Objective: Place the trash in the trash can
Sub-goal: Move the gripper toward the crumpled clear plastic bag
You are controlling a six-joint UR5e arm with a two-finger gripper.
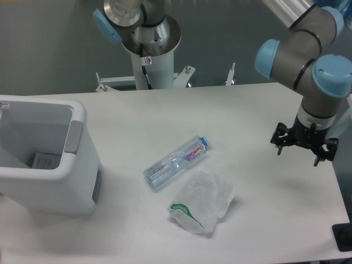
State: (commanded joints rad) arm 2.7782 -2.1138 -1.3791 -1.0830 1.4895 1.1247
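Note:
The trash lies mid-table. It is a clear plastic water bottle [177, 161] on its side, blue cap toward the back right, and just in front of it a crumpled clear plastic bag [201, 201] with green print. The white trash can [77, 165] stands at the left edge with its top open and a grey panel on its right wall. My gripper [303, 147] hangs over the table's right side, well to the right of the bottle. Its black fingers point down and are spread open with nothing between them.
A dark grey block [44, 160] lies inside the trash can. The arm's white pedestal [149, 66] rises behind the table's back edge. The table's right edge is just beside the gripper, with a dark object [344, 236] past the front right corner.

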